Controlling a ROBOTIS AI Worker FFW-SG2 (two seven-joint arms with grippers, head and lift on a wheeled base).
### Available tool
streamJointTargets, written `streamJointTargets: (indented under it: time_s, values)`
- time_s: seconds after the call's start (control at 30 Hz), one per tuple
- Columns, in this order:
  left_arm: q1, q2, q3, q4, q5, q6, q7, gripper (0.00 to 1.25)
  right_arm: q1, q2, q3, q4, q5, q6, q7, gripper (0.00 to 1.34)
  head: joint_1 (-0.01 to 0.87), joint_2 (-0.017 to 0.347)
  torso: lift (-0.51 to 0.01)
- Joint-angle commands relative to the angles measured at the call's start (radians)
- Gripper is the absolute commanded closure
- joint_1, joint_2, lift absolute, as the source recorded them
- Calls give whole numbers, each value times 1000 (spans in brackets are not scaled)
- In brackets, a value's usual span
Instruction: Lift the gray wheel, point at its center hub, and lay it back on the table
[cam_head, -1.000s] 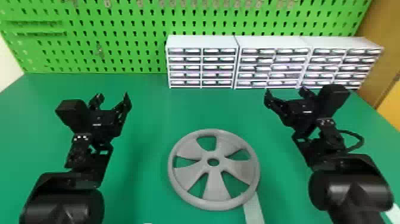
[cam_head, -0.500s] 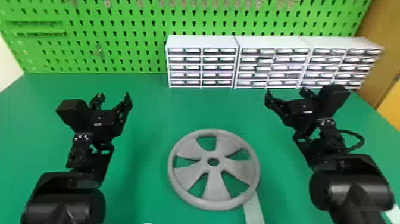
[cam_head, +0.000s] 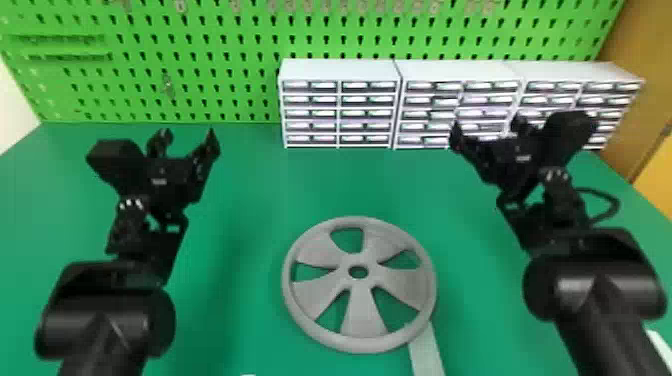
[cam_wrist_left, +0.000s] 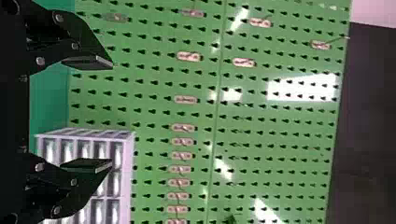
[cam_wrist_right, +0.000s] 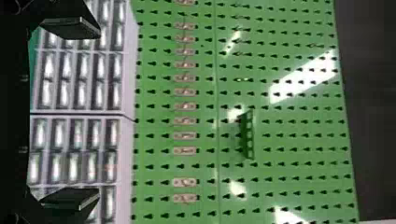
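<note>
Presently my left gripper (cam_head: 187, 137) and right gripper (cam_head: 486, 126) are released, fingers apart; between my 2 arms, the gray 5-spoked wheel (cam_head: 359, 286) lies flat on the green table (cam_head: 350, 185), before white drawer cabinets (cam_head: 340, 70) and green pegboard (cam_head: 200, 31).

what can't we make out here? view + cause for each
- Underside of the gray five-spoked wheel: head view, faces down on the green table.
- Pale flat strip, both ends: head view, one meets the wheel's rim, one cut by bottom edge.
- Some drawers of the rightmost white cabinet: head view, behind the right black tool.
- White sliver: head view, bottom edge.
</note>
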Motion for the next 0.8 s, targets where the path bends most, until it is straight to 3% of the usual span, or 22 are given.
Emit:
streamJointTargets:
  time_s: [0.0, 0.23, 0.43, 0.77]
  values:
    - [-93, -1, 15, 22, -32, -33, -13, 504, -104, -21, 27, 37, -34, -51, -11, 117, 692, 48, -96]
    - [-250, 1, 19, 58, -86, -85, -33, 504, -258, -32, 59, 64, -49, -64, -21, 131, 692, 48, -96]
    - [-376, -1, 19, 67, -133, -128, -33, 502, -379, -23, 58, 70, -41, -113, -21, 131, 692, 48, -96]
    - [-581, 1, -4, 65, -169, -191, -35, 502, -575, -13, 48, 10, -4, -181, -21, 131, 692, 48, -96]
